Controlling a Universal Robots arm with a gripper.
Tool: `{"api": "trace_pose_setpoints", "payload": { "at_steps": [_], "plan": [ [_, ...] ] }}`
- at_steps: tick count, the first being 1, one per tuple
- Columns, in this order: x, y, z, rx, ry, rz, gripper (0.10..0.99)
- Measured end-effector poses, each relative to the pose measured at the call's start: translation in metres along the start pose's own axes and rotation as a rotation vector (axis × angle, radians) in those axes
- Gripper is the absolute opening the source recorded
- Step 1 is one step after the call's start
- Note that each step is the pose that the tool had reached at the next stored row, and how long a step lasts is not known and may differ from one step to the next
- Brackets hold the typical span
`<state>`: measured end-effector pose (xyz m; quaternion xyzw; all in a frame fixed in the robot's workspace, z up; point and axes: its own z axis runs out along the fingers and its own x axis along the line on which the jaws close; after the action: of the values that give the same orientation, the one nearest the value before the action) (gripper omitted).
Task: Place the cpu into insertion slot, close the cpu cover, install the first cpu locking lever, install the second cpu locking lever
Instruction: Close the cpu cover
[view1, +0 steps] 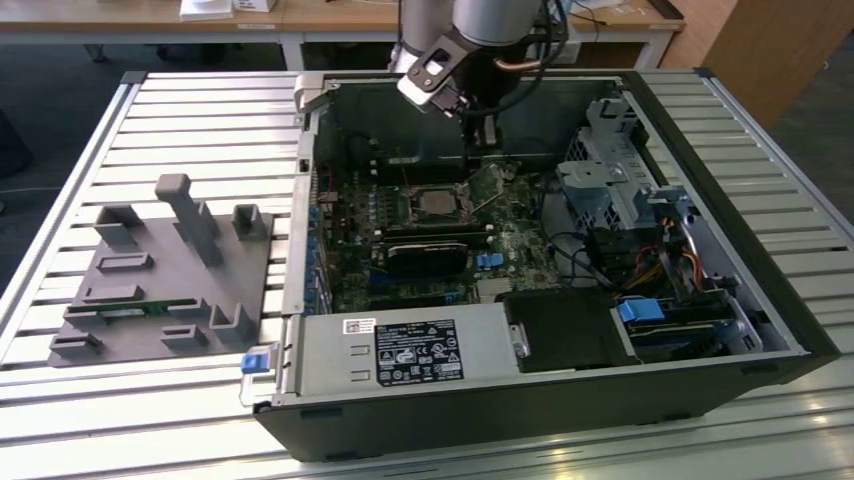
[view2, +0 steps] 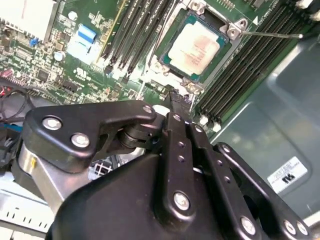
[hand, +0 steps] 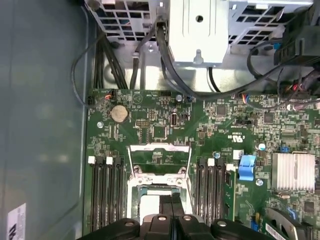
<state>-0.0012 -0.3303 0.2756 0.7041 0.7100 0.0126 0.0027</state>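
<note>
The cpu (view2: 195, 47), a silvery square chip, lies flat in the insertion slot (view2: 159, 64) on the green motherboard, also seen as the cpu (view1: 434, 205) inside the open case. The cpu cover (hand: 160, 148), a thin silver frame, is swung back off the slot, with green board showing through its window. A thin locking lever (view2: 270, 35) sticks out sideways from one corner of the slot. My gripper (view2: 175, 97) hangs over the slot's edge on the cover's side; its fingers (hand: 178, 207) are pressed together with nothing visible between them. In the exterior view my gripper (view1: 470, 165) reaches down into the case.
Long black memory slots (view2: 135, 30) flank the socket on both sides. A black heatsink module (view1: 427, 255), a drive cage (view1: 601, 180), cables (view1: 654, 265) and a power supply (view1: 400, 350) crowd the case. A grey fixture (view1: 160, 270) stands on the slatted table at the exterior view's left.
</note>
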Motion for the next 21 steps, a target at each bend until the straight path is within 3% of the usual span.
{"api": "trace_pose_setpoints", "payload": {
  "at_steps": [4,8,10,18,21],
  "plan": [
    [0.0001,0.0067,-0.0016,0.006,0.0003,0.000,0.118],
    [0.0000,0.0243,-0.0001,0.018,0.0008,0.000,0.118],
    [0.0003,0.0291,0.0019,0.020,0.0006,0.000,0.118],
    [0.0035,0.0342,0.0087,0.021,0.0011,-0.012,0.118],
    [0.0072,0.0395,0.0106,0.021,0.0009,-0.012,0.118]
  ]
}}
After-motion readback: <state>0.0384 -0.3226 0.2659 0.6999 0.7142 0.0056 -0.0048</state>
